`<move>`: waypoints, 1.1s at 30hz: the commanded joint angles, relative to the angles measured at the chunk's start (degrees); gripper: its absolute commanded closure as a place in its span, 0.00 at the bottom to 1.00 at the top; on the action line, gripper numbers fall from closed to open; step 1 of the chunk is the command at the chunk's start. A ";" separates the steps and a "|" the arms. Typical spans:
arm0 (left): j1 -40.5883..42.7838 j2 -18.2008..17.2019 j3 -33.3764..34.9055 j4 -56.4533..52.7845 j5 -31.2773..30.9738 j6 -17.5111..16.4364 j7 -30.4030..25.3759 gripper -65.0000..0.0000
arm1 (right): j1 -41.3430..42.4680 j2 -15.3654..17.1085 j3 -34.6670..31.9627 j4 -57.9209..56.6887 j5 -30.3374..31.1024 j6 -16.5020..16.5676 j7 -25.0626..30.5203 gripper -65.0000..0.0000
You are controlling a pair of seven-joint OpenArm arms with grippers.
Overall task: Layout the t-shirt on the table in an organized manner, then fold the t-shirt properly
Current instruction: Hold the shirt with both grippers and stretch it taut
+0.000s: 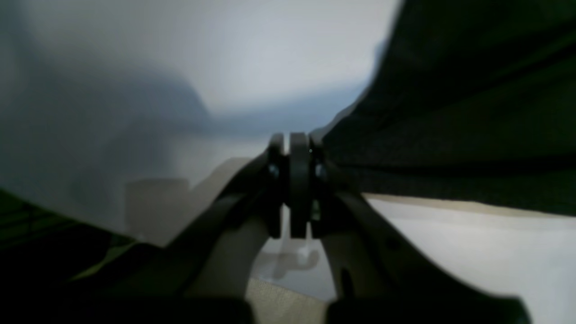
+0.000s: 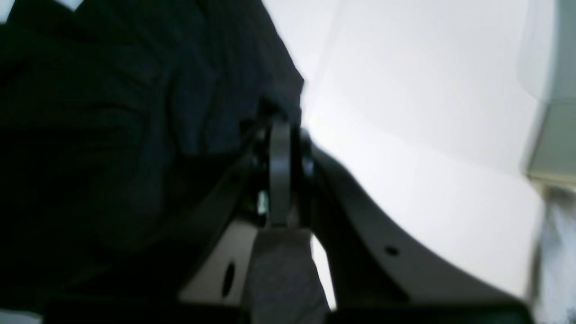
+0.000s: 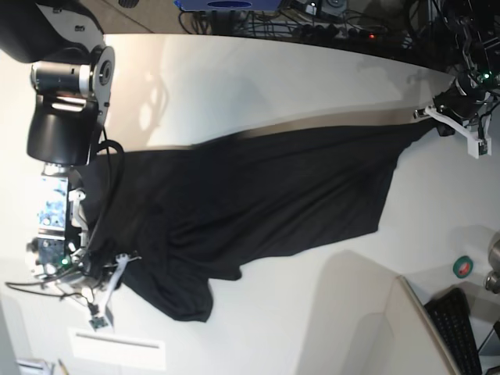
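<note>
Across the middle of the table (image 3: 258, 86), the t-shirt (image 3: 258, 199) is stretched out between the two arms, its black cloth pulled into long folds that run from one side edge toward the other. No coloured print shows on the side facing up.

At the table's edge on the right of the base view, the left pincer (image 3: 437, 113) has its two fingers pressed together on a corner of the t-shirt. The left wrist view shows the same: the fingers (image 1: 298, 180) meet with no gap, and dark cloth (image 1: 450, 112) spreads away from the tips above the pale table (image 1: 472, 243).

Near the opposite edge, toward the corner at the lower left of the base view, the right pincer (image 3: 117, 269) sits at the rumpled end of the t-shirt, where the cloth bunches into a hanging lobe. In the right wrist view its fingers (image 2: 280, 175) are closed together, with the black cloth (image 2: 135, 112) gathered right at the tips, clamped on it, and bare table (image 2: 427, 135) beside it.

Past the table's corner at the lower right of the base view lie a keyboard (image 3: 461, 328) and a roll of green tape (image 3: 462, 267).
</note>
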 commanded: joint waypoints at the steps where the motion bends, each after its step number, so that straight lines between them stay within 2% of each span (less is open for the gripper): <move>1: 0.26 -0.45 -0.19 1.11 -0.27 -0.23 -0.77 1.00 | 1.89 0.70 -0.01 -1.40 -0.06 -0.33 3.23 1.00; 6: 0.53 0.34 -0.01 0.68 -0.18 -0.23 -0.77 1.00 | 2.06 0.79 0.43 -8.70 -0.06 -0.33 18.18 1.00; 9: 0.53 1.04 0.16 0.76 -0.18 -0.23 -0.77 1.00 | 1.45 1.84 0.08 -10.72 -0.06 -0.33 23.45 1.00; 11: 0.53 1.13 0.34 0.68 -0.18 -0.23 -0.77 1.00 | 1.53 2.02 0.08 -11.95 -0.06 -0.33 21.60 1.00; 14: 0.61 1.66 0.34 0.68 -0.18 -0.23 -0.77 1.00 | 1.45 2.11 0.61 -10.10 -0.06 -0.33 13.87 1.00; 17: 0.61 1.75 0.43 0.68 -0.18 -0.23 -0.77 1.00 | -2.60 1.84 5.00 -1.49 0.29 -0.24 10.88 0.57; 18: 0.61 1.75 0.43 0.68 -0.18 -0.23 -0.77 1.00 | -4.53 1.49 7.82 3.00 0.38 0.03 10.88 0.47; 19: 0.61 1.75 0.43 0.68 -0.18 -0.23 -0.77 1.00 | -6.38 0.52 9.93 6.86 0.99 0.03 10.79 0.44; 22: 0.61 1.83 0.43 0.68 -0.18 -0.23 -0.77 1.00 | -10.07 -0.71 15.99 11.96 3.37 -0.24 8.33 0.48; 25: 0.61 1.83 0.43 0.68 -0.18 -0.23 -0.77 1.00 | -11.48 -0.62 21.27 8.45 4.42 -0.24 6.40 0.49; 28: 0.61 1.83 0.43 0.68 -0.18 -0.23 -0.77 1.00 | -11.39 0.35 25.75 1.85 4.77 -0.24 6.66 0.49; 31: 0.61 1.83 0.43 0.68 -0.18 -0.23 -0.77 1.00 | -11.39 2.37 26.01 -4.21 4.86 -0.24 9.30 0.49; 33: 0.61 1.75 0.43 0.68 -0.18 -0.23 -0.77 1.00 | -11.39 2.55 26.28 -7.82 4.86 -0.24 11.23 0.49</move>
